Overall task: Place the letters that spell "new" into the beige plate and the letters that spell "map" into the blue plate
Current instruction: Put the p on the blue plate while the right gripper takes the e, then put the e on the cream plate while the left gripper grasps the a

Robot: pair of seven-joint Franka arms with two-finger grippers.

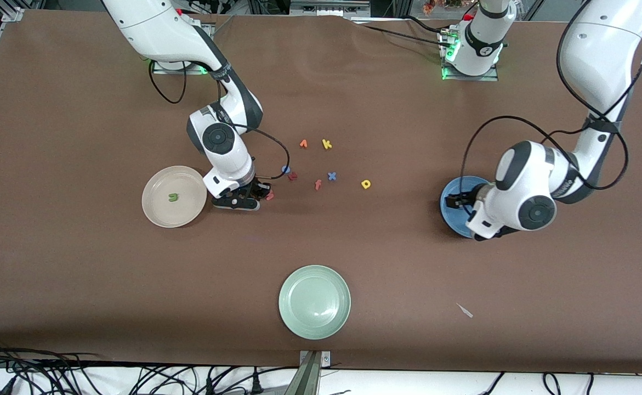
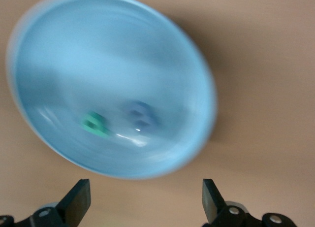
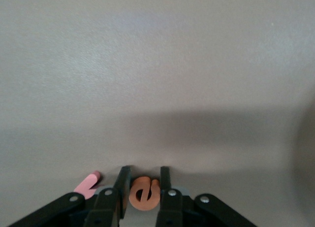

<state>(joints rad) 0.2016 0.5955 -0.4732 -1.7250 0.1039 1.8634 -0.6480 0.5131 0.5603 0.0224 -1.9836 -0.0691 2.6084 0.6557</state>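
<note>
Right gripper (image 3: 142,180) clamped on the orange e (image 3: 143,196) at the table; left gripper (image 2: 146,200) spread wide over the blue plate (image 2: 59,54)
Pinkish-red w (image 3: 87,184) beside the e; green n (image 1: 173,197) in the beige plate (image 1: 156,215); teal p (image 2: 94,123) and blue m (image 2: 140,114) in the blue plate; yellow a (image 1: 365,184) mid-table

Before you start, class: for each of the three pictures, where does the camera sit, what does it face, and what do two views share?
Front view: high across the table, facing both arms and the beige plate.
Left wrist view: on the left arm, looking down at the blue plate, open left gripper over it.
Right wrist view: on the right arm, right gripper shut on the orange e, pink letter beside.
Shared: blue plate, in front and left wrist views.
</note>
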